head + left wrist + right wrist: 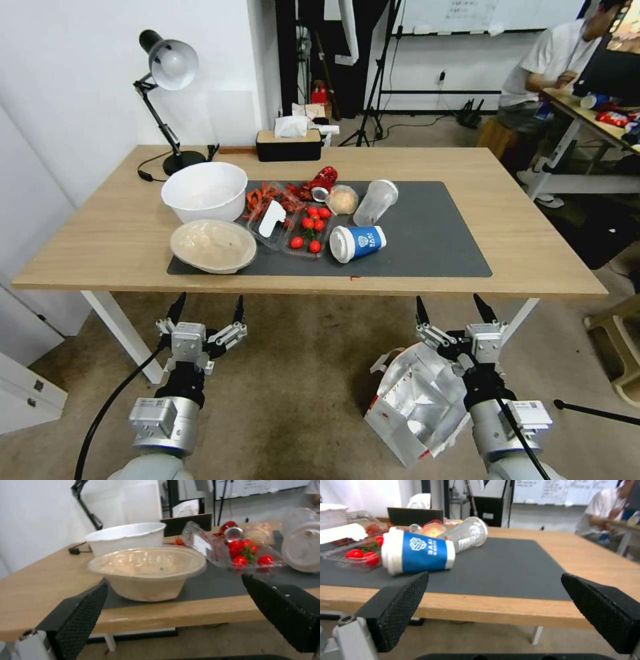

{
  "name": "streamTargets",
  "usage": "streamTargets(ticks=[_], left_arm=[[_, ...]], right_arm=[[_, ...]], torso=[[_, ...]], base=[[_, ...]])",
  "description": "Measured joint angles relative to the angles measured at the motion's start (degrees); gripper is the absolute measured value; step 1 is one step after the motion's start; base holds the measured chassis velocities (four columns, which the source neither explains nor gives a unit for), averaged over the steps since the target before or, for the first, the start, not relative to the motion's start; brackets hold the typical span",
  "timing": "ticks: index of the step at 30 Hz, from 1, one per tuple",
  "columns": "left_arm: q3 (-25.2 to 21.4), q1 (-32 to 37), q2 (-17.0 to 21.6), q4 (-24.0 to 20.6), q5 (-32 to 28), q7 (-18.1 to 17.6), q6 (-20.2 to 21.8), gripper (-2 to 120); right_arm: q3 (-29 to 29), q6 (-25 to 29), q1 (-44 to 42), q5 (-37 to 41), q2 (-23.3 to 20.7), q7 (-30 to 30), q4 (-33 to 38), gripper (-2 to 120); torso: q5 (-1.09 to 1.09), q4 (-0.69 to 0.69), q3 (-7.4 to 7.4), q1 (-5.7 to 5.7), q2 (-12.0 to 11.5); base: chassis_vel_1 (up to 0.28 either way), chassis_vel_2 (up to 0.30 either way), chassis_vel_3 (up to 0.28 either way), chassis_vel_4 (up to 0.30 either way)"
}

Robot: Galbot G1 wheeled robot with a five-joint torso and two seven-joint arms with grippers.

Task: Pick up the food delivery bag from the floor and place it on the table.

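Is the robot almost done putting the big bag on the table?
Not yet. The food delivery bag lies on the floor, below the right arm, so nothing looks finished. The right gripper and left gripper are both open and empty, held in front of the table edge. Grabbing the bag, lifting it and setting it on the table are all left.

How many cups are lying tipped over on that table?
2. A blue-and-white paper cup lies on its side near the front edge of the dark grey mat; a clear plastic cup lies tipped just behind it. None seem hidden.
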Motion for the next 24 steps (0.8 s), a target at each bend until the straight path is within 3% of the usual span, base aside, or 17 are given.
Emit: streamTargets(ticks=[3, 5, 8, 11, 14, 18, 24], left_arm=[[-0.30, -0.37, 0.57, -2.68, -5.58, -3.78, 5.48, 100], [-0.35, -0.42, 0.65, -3.06, -6.35, -4.31, 6.26, 100], [-0.76, -0.91, 1.50, -7.04, -14.62, -9.98, 14.36, 100], [0.58, 0.25, 1.93, -7.89, -16.09, -11.98, 12.82, 100], [1.54, 1.04, 1.91, -7.47, -15.86, -12.07, 10.98, 100], [2.80, 1.71, 1.91, -7.02, -16.40, -12.93, 10.50, 100], [1.60, 1.58, 2.08, -3.54, -15.59, -9.58, 3.73, 100]], right_arm=[[0.09, -5.15, -0.32, 5.87, -2.49, -1.09, 2.09, 100], [0.11, -5.86, -0.37, 6.70, -2.86, -1.24, 2.37, 100], [0.28, -13.46, -0.87, 15.35, -6.61, -2.85, 5.44, 100], [1.19, -14.70, -0.49, 18.13, -7.98, -3.52, 5.58, 100], [3.15, -14.00, 0.69, 18.84, -9.23, -3.84, 4.70, 100], [3.97, -12.46, 1.08, 17.33, -9.48, -4.03, 3.83, 100], [4.89, -10.95, 0.89, 15.32, -10.05, -4.58, 2.73, 100]], torso=[[0.00, 0.00, 0.00, 0.00, 0.00], [0.00, 0.00, 0.00, 0.00, 0.00], [0.00, 0.00, 0.00, 0.00, 0.00], [0.05, -0.03, 0.00, 0.00, 0.00], [0.01, 0.03, 0.00, 0.00, 0.00], [0.01, 0.00, 0.00, 0.00, 0.00], [0.00, 0.00, 0.00, 0.00, 0.00]], base=[[0.000, 0.000, 0.000, 0.000], [0.000, 0.000, 0.000, 0.000], [0.000, 0.000, 0.000, 0.000], [0.000, 0.000, 0.000, 0.000], [0.000, 0.000, 0.000, 0.000], [0.000, 0.000, 0.000, 0.000], [0.000, 0.000, 0.000, 0.000]])
